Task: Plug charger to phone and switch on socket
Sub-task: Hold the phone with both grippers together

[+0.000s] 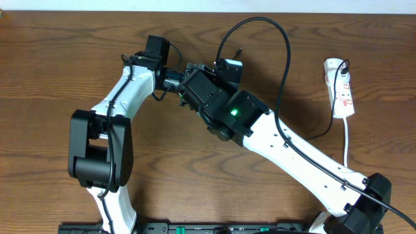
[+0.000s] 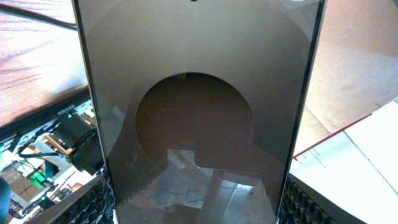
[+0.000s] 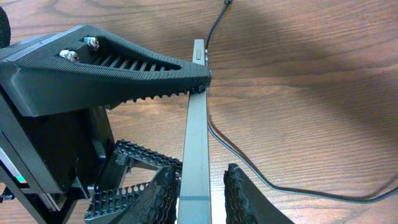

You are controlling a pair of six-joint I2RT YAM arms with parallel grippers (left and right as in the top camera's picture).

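I am seeing the left gripper (image 2: 199,208) clamping the phone (image 2: 199,112) above the brown wood-grain table (image 1: 58,52); the right gripper (image 3: 202,193) is flanking its edge narrowly, grip undetermined; the charger (image 1: 286,58) is lying looped on the wood, the socket (image 1: 341,88) well to the right

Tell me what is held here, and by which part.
The left gripper holds the phone by its two long edges. The right gripper flanks its faces, one pad not touching.
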